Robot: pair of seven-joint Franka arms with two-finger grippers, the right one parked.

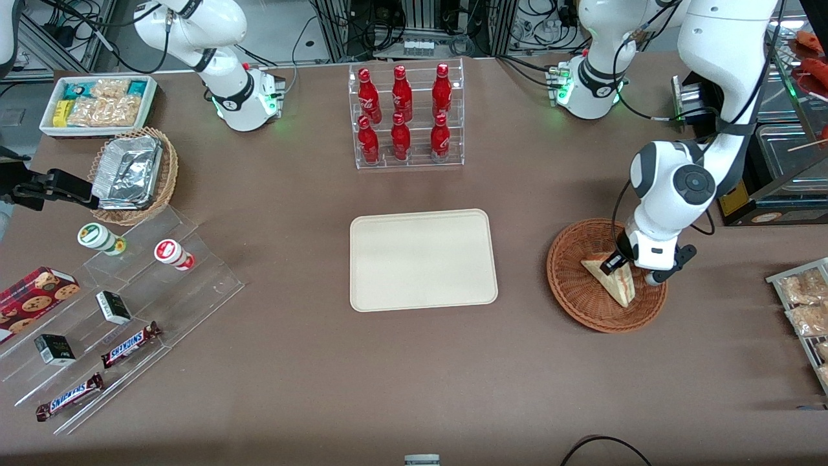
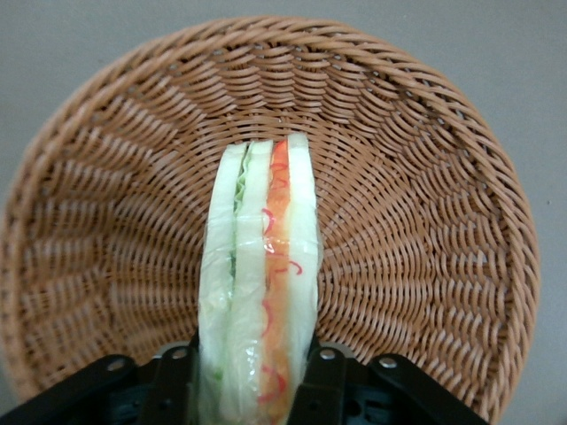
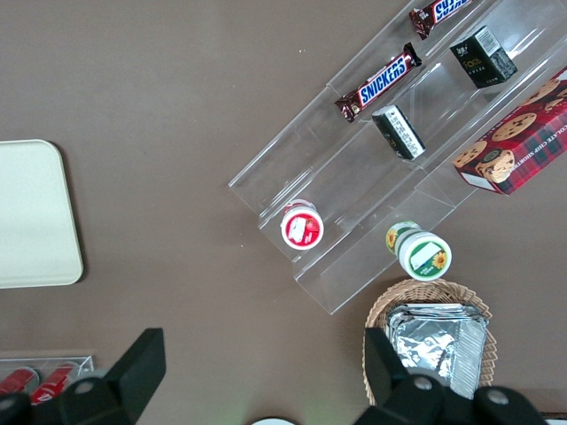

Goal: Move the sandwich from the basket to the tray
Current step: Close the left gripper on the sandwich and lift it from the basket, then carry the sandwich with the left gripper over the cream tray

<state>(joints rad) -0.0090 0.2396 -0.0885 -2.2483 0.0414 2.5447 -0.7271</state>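
The reddish-brown woven basket (image 1: 582,298) sits toward the working arm's end of the table. In it the clear-wrapped sandwich (image 1: 613,279) stands on edge, a pale wedge with red and green filling. My gripper (image 1: 626,266) reaches down into the basket and is shut on the sandwich. In the left wrist view the sandwich (image 2: 259,283) fills the gap between the two black fingers (image 2: 323,390), with the basket (image 2: 425,221) weave all round it. The cream-beige tray (image 1: 423,259) lies bare at the table's middle, beside the basket.
A clear rack of red bottles (image 1: 405,116) stands farther from the front camera than the tray. Toward the parked arm's end are a tan basket with foil containers (image 1: 132,173), a white snack bin (image 1: 98,105) and an acrylic stand (image 1: 116,323) with snacks. Packets (image 1: 802,304) lie near the working arm's edge.
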